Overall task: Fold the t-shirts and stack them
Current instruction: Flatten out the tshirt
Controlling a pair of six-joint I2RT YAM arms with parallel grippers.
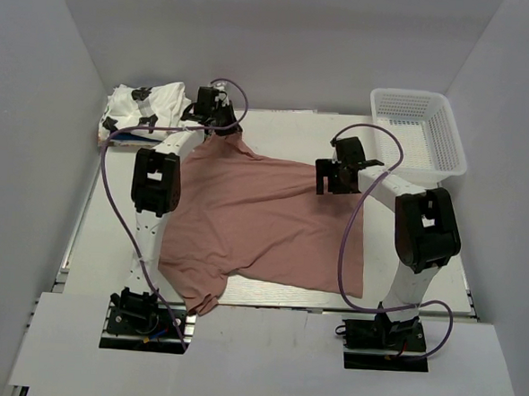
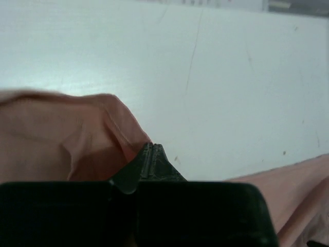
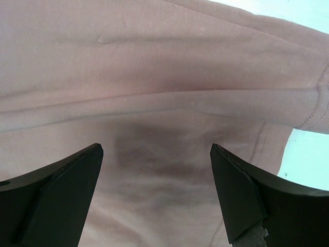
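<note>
The dusty-pink t-shirt [image 1: 272, 221] lies spread on the table, one corner drawn up toward the back left. My left gripper [image 1: 217, 116] is there, its jaws shut [image 2: 148, 157], and pink cloth [image 2: 67, 139] bunches up against the fingertips, apparently pinched. My right gripper [image 1: 327, 177] hovers over the shirt's right upper part, open and empty [image 3: 157, 175], with only pink cloth [image 3: 164, 92] between the fingers. The white t-shirt with black print [image 1: 146, 106] lies folded at the back left. I cannot make out the blue t-shirt.
A white plastic mesh basket [image 1: 419, 127] stands at the back right corner. White walls close in the table [image 1: 287, 123] at back and sides. Purple cables loop from both arms over the shirt.
</note>
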